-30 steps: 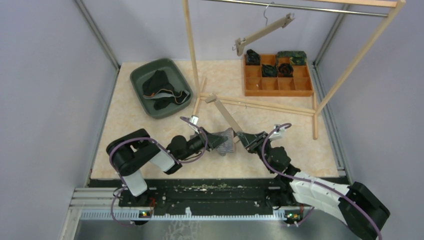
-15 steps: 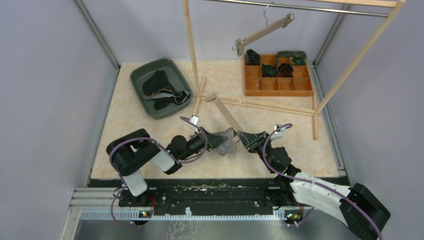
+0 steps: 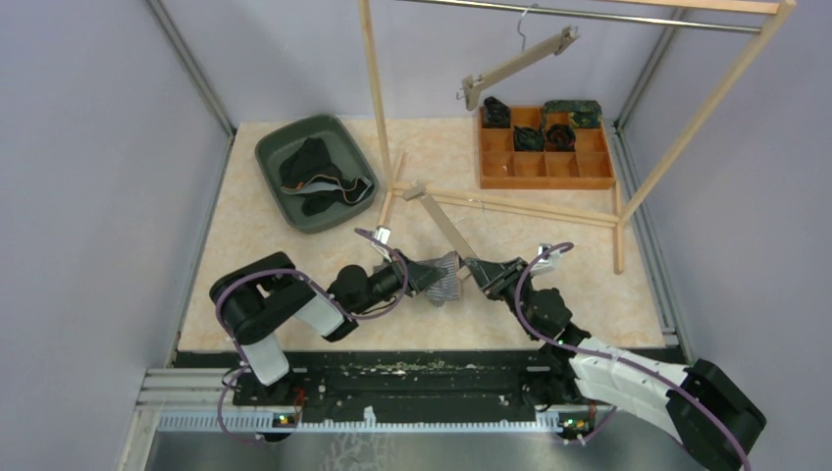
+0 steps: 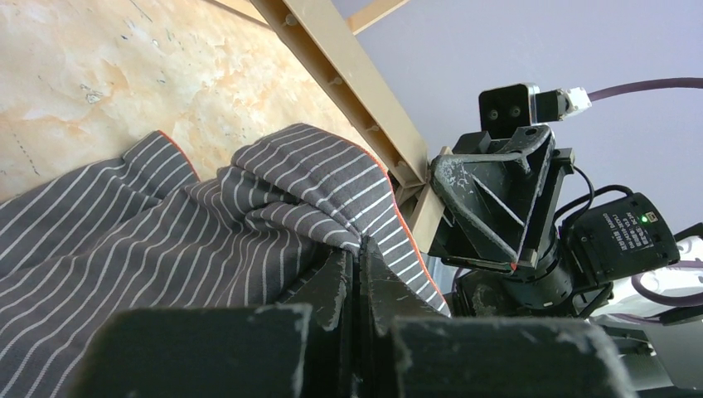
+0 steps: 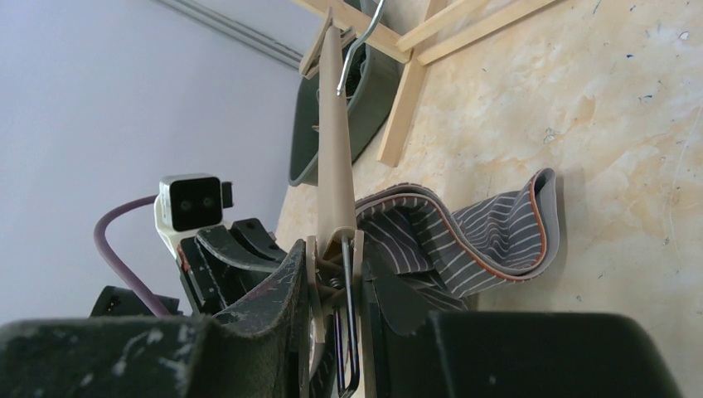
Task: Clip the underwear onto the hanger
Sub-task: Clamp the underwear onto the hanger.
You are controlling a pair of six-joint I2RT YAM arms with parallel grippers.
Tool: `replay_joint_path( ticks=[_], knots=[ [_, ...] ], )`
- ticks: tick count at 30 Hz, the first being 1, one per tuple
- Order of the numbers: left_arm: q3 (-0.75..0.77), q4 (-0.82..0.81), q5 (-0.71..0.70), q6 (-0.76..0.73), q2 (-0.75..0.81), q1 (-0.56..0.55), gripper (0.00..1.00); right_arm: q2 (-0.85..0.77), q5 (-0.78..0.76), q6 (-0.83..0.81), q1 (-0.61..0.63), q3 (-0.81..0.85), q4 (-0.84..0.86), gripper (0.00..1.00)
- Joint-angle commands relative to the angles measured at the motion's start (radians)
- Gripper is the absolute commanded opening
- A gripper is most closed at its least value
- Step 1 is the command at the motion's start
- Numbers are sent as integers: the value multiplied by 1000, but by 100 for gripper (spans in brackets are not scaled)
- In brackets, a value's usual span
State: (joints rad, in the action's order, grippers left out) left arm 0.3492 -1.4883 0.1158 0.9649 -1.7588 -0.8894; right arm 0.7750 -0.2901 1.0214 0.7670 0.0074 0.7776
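A grey striped underwear (image 3: 447, 281) with an orange edge hangs bunched over the table. My left gripper (image 3: 429, 278) is shut on a fold of it; in the left wrist view the jaws (image 4: 358, 254) pinch the striped cloth (image 4: 249, 207) tight. A tan wooden hanger (image 3: 443, 228) is held up over the table, one end at the cloth. My right gripper (image 3: 479, 272) is shut on that end's clip (image 5: 336, 265), squeezing it. The bar (image 5: 335, 149) runs away from the jaws, and the underwear (image 5: 485, 236) sits just left of the clip.
A green bin (image 3: 314, 175) holding dark garments stands at the back left. An orange divided tray (image 3: 546, 157) with folded underwear is at the back right. A wooden rack (image 3: 510, 204) spans the back, with a second hanger (image 3: 515, 64) on its rail.
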Motion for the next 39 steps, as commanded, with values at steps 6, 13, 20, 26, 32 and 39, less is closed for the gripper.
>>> replay_joint_path(
  ticks=[6, 13, 20, 26, 32, 39],
  knots=[
    [18, -27, 1, 2, -13, 7, 0, -18, 4, -12, -7, -118, 77, 0],
    [25, -23, 3, 4, -16, 9, 0, -19, 4, -13, -7, -121, 74, 0],
    [36, -25, 7, 7, -25, 8, 0, -13, 4, -12, -7, -124, 80, 0],
    [36, -24, 8, 7, -18, 8, 0, -7, 3, -12, -7, -127, 83, 0],
    [36, -10, 6, 6, -2, 9, 0, -7, 3, -12, -8, -129, 83, 0],
    [37, -1, -2, 12, -6, 10, 0, -16, 5, -15, -7, -130, 81, 0]
  ],
)
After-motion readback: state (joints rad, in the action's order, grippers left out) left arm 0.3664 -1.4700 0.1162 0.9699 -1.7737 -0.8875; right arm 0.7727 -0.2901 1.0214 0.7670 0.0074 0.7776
